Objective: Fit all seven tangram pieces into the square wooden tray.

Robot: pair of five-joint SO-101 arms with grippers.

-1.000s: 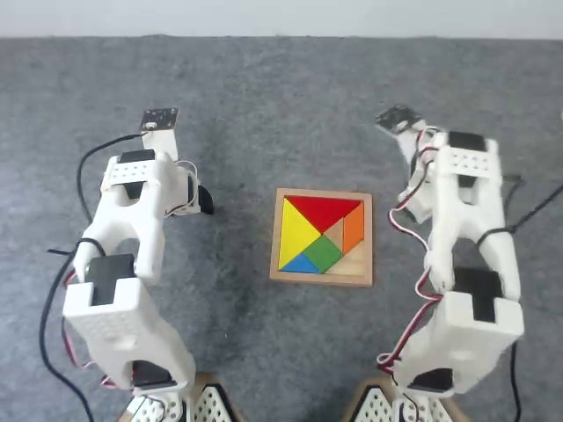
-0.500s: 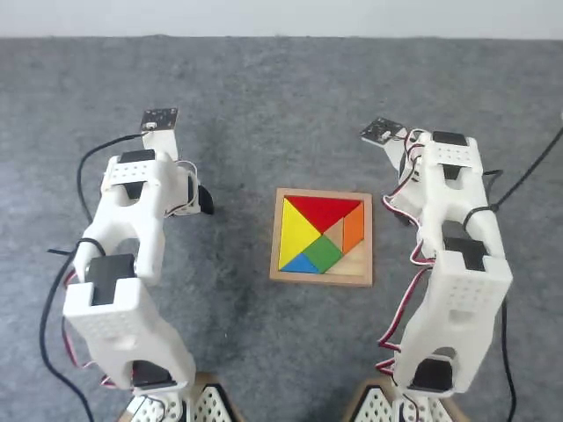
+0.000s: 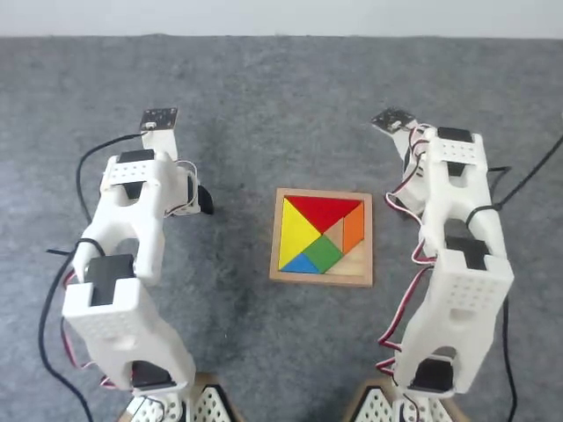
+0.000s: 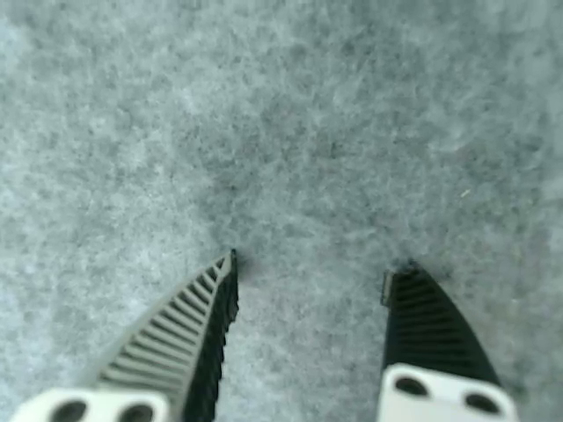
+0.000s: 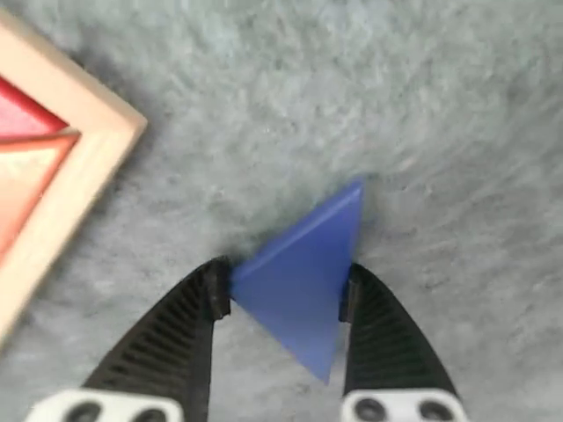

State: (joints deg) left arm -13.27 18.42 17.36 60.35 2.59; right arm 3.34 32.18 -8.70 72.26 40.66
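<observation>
High view: the right arm (image 3: 453, 220), right of the wooden tray (image 3: 321, 280), swung in toward it, then eased slightly back over the last second; the left arm (image 3: 132, 220), on the tray's other side, has not stirred. The tray's corner nearest the right arm's base is bare wood

Left wrist view: the left gripper (image 4: 317, 264) gapes wide over carpet (image 4: 281, 105)

Right wrist view: the right gripper (image 5: 286, 268) pinches a blue triangle (image 5: 303, 264) just beside the tray's corner, likely one of the last two pieces, now secured for carrying in
</observation>
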